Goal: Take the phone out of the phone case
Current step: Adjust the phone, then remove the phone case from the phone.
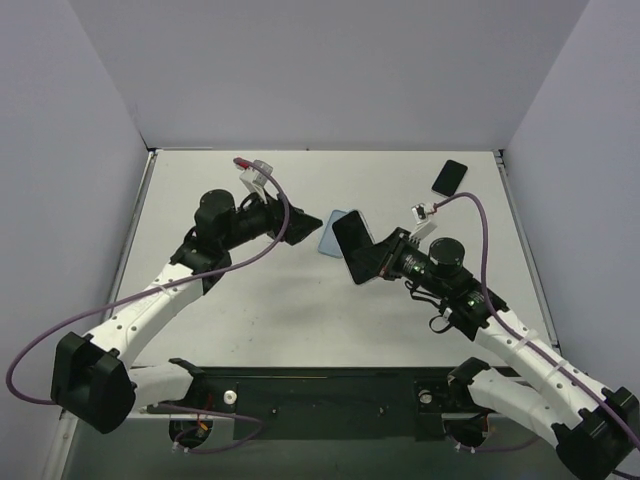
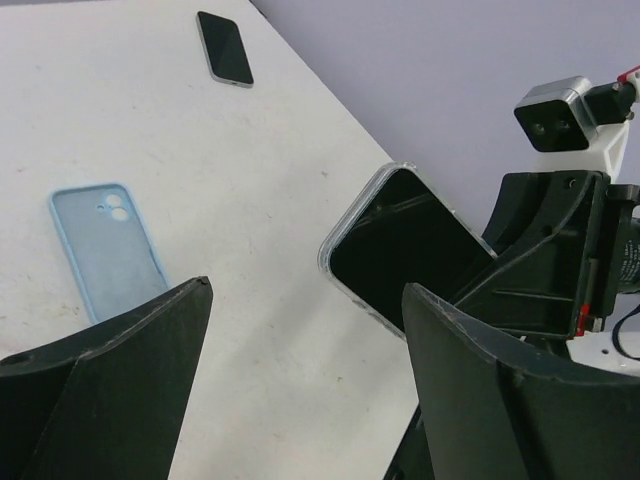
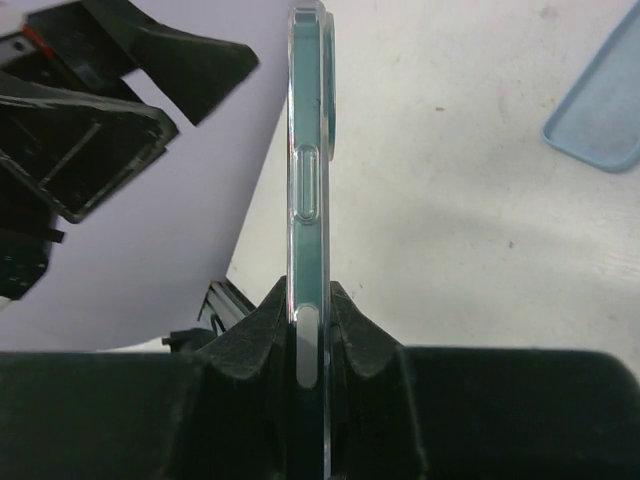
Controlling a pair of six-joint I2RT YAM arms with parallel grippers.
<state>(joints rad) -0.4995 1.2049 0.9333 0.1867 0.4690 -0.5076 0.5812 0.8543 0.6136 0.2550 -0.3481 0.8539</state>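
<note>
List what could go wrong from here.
1. The right gripper pinches the cased phone only at one end, above the table; a push from the open left gripper may lever it loose and drop it.
2. Squeezed across front and back, the clear case may not release the phone.

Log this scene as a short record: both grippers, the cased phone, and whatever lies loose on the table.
right gripper: shut on the cased phone, clamping one end
cased phone: dark screen, clear case on, lifted off the table
left gripper: open, close to the phone, not touching
blue case: empty, flat on the table
second phone: flat, far right corner
task state: phone not yet out
</note>
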